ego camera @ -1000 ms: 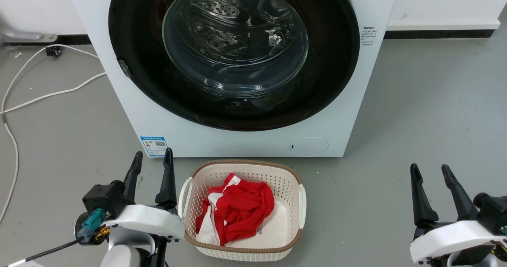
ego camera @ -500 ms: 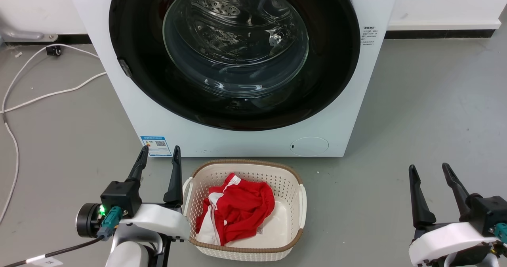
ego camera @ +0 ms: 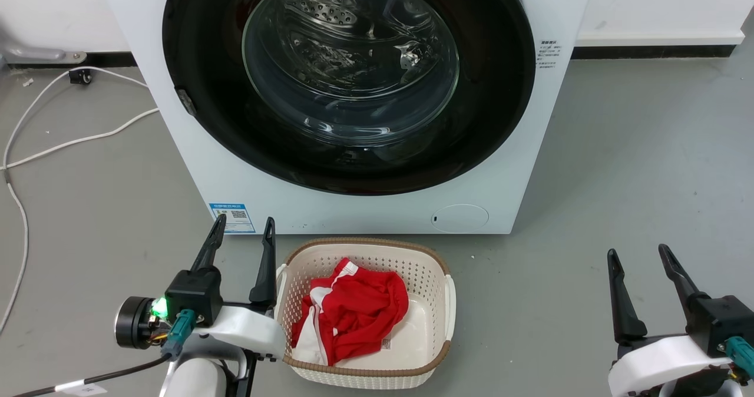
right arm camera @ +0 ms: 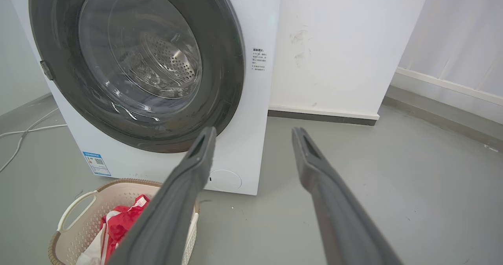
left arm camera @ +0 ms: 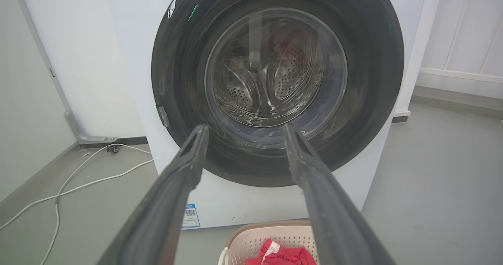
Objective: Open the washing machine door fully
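Facing door: large round glossy black washing machine door (ego camera: 349, 73), 12 o'clock, shut.
Left gripper (ego camera: 245, 219): 7 o'clock, fingers parted, empty.
Right gripper (ego camera: 638, 250): 5 o'clock, parted, empty.

Right wrist camera: my right gripper (right arm camera: 253, 133) in foreground, two dark fingers (right arm camera: 184, 186) spread wide, nothing between them, touching nothing. Behind, toward frame's left: white washing machine (right arm camera: 257, 111), round black door (right arm camera: 220, 60) flat against front, perforated steel drum (right arm camera: 173, 60) visible through glass. Small grey catch (right arm camera: 47, 70) on door's left rim. Blue sticker (right arm camera: 96, 162) low on machine front, round cap (right arm camera: 222, 179) further right. Cream basket (right arm camera: 78, 206) on grey floor (right arm camera: 373, 178) before machine, red-and-white cloth (right arm camera: 123, 219) inside. White cable (right arm camera: 23, 133) at left edge.
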You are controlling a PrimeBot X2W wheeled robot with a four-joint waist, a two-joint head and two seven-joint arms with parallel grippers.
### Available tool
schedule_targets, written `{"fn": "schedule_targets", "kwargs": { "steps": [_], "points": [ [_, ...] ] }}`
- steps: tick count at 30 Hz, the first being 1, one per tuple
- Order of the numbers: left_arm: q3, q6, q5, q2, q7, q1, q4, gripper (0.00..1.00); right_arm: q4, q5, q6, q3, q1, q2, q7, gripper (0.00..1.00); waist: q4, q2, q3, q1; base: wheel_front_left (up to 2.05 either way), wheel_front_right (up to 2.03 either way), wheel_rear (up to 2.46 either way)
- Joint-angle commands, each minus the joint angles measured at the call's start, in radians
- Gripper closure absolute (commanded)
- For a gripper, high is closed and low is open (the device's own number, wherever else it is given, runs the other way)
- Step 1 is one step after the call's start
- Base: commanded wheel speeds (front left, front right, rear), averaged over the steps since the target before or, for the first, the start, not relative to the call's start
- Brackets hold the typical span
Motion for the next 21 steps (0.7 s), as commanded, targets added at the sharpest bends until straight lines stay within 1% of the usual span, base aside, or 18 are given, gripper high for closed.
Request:
{"fn": "schedule_targets", "kwargs": {
  "steps": [1, 4, 16, 17, 18, 19, 21],
  "points": [
    [-0.003, 0.004, 0.020, 0.000, -0.010, -0.016, 0.000, 0.00, -0.005, -0.022, 0.000, 0.000, 0.007, 0.000, -0.008, 0.00, 0.000, 0.0000, 0.000, 0.0000, 0.00, 0.00, 0.00],
    [-0.004, 0.005, 0.037, 0.001, -0.015, -0.016, 0.003, 0.00, -0.003, -0.032, 0.000, -0.001, 0.009, 0.000, -0.013, 0.00, -0.001, 0.0000, 0.001, 0.0000, 0.00, 0.00, 0.00],
    [0.003, 0.000, 0.014, -0.004, -0.014, -0.010, 0.020, 0.00, 0.017, 0.003, 0.000, -0.007, 0.002, 0.000, -0.021, 0.00, -0.001, 0.0000, 0.003, 0.0000, 0.00, 0.00, 0.00],
    [0.003, 0.000, 0.015, -0.004, -0.014, -0.010, 0.021, 0.00, 0.019, 0.006, 0.000, -0.008, 0.001, 0.000, -0.020, 0.04, -0.001, 0.0000, 0.003, 0.0000, 0.00, 0.00, 0.00],
    [0.002, 0.000, 0.016, -0.003, -0.014, -0.011, 0.022, 0.00, 0.019, 0.009, 0.000, -0.008, 0.000, 0.000, -0.019, 0.54, -0.001, 0.0000, 0.004, 0.0000, 0.00, 0.00, 0.00],
    [0.002, 0.000, 0.016, -0.004, -0.014, -0.012, 0.022, 0.00, 0.020, 0.013, 0.000, -0.008, -0.001, 0.000, -0.019, 1.00, -0.001, 0.0000, 0.004, 0.0000, 0.00, 0.00, 0.00],
    [0.003, 0.000, 0.016, -0.004, -0.014, -0.013, 0.023, 0.00, 0.023, 0.017, 0.000, -0.007, -0.003, 0.000, -0.021, 1.00, -0.001, 0.0000, 0.005, 0.0000, 0.00, 0.00, 0.00]
  ]
}}
